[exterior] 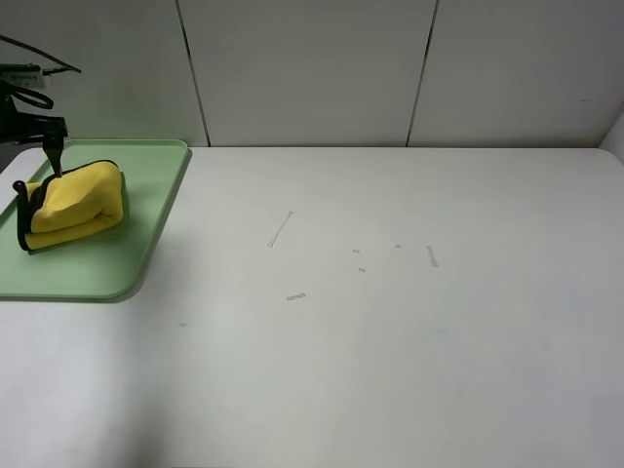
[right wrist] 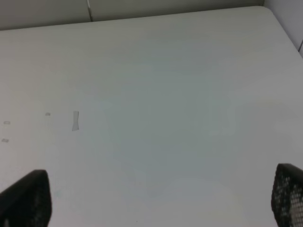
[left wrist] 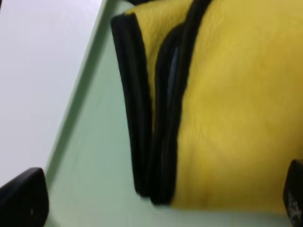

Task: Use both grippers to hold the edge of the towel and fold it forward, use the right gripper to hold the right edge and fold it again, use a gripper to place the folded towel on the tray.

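Up close from the left wrist cam, the left gripper (left wrist: 156,203) has its jaws spread wide with nothing in them, hanging right over the folded towel (left wrist: 227,109), which sits on the tray (left wrist: 94,161). I'd lift straight up so a finger doesn't snag the black trim (left wrist: 137,118). Further off, the right gripper (right wrist: 156,198) is wide open and empty over the bare table (right wrist: 156,94).

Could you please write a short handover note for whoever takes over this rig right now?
Left hand: open, its fingers apart either side of the towel and not gripping it.
Right hand: open, over bare table, holding nothing.
The towel lies folded into a thick yellow bundle on the tray, black edge stacked along one side.
Done: folds made, towel on the tray.
Left: only to lift the left hand clear, by the look of it.
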Robot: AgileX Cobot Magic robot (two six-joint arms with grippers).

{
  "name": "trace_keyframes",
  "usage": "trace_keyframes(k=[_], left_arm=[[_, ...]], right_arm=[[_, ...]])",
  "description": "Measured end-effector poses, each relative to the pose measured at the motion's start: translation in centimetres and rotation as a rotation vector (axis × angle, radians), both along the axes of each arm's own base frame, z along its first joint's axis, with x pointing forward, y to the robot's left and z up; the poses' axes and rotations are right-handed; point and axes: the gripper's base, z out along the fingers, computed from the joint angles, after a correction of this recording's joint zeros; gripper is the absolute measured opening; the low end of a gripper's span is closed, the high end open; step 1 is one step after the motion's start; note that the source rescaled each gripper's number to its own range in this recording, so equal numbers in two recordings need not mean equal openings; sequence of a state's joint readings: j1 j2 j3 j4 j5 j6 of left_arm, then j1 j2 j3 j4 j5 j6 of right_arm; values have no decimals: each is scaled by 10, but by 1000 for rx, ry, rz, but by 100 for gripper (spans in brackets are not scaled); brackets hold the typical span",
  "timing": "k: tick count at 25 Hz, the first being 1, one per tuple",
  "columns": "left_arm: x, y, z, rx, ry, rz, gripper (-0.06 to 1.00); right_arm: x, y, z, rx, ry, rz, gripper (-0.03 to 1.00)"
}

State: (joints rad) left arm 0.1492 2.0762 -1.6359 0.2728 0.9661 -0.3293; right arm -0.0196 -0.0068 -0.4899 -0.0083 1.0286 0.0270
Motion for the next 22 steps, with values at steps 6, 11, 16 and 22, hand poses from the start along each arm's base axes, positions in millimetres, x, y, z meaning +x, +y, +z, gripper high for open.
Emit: trace_keyframes(k=[6,11,16,22], left_arm=[[-18,-12,35,-106,15,12,100],[-37,-17,63,-132,27,1,100],[-66,-22,86,-137,-12,-2,100],[-112,-31,92,-148,-33,-4,100]], right_arm=[[0,0,0,0,0,0,100],[0,0,0,0,0,0,100],[0,0,0,0,0,0,100],[0,0,0,0,0,0,100]])
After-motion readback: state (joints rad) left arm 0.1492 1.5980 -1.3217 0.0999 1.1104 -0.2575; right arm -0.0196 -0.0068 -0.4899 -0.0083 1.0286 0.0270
